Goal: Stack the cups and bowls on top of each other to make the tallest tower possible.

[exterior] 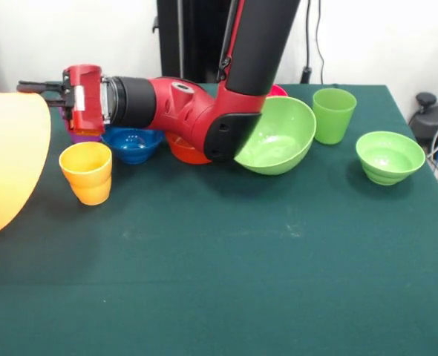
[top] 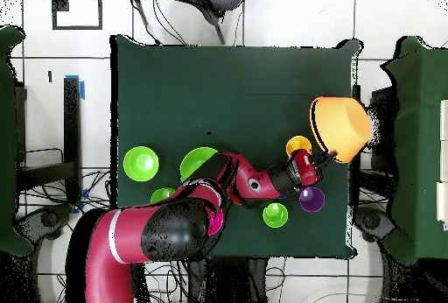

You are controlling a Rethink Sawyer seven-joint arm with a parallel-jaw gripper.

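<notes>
The huge orange bowl (exterior: pixel 7 159) (top: pixel 343 127) hangs tilted on its side over the table's edge. My gripper (exterior: pixel 30 90) (top: pixel 325 154) is shut on its rim. Just beside my wrist stand the yellow cup (exterior: pixel 87 172) (top: pixel 298 146) and the purple cup (exterior: pixel 80 136) (top: pixel 311 199). The blue bowl (exterior: pixel 133 144) and red-orange bowl (exterior: pixel 183 152) sit partly behind my arm. The large light green bowl (exterior: pixel 278 137) (top: pixel 198 161) leans against my elbow. One light green cup (exterior: pixel 333 113) (top: pixel 162 196) stands beyond it, another (top: pixel 275 214) by my forearm. A sliver of the pink bowl (exterior: pixel 279 90) shows.
A smaller green bowl (exterior: pixel 388 156) (top: pixel 141 163) stands alone toward the far end of the green table (exterior: pixel 219 282). My arm lies low across the row of bowls.
</notes>
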